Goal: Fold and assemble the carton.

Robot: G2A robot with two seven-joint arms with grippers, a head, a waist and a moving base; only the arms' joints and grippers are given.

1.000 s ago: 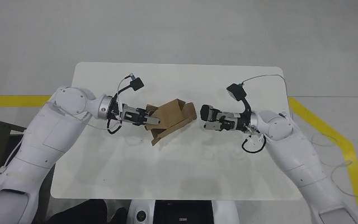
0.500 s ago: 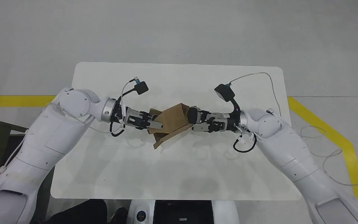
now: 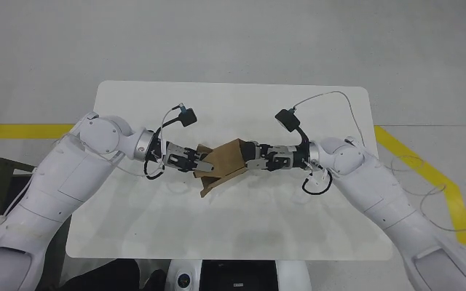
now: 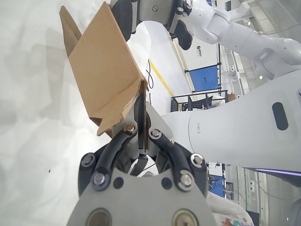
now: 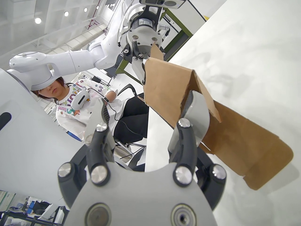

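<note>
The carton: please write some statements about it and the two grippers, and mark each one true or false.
1. The left gripper is shut on an edge of the carton. True.
2. The right gripper is shut. False: it is open, with one finger against the carton.
3. The carton is a finished, closed box. False: it is open, with loose flaps.
4. In the top view the carton sits between the two grippers, over the white table. True.

Small dark lettering stands on a white panel (image 4: 199,50), and pale lettering on a blue panel (image 4: 205,80), both in the room behind.
</note>
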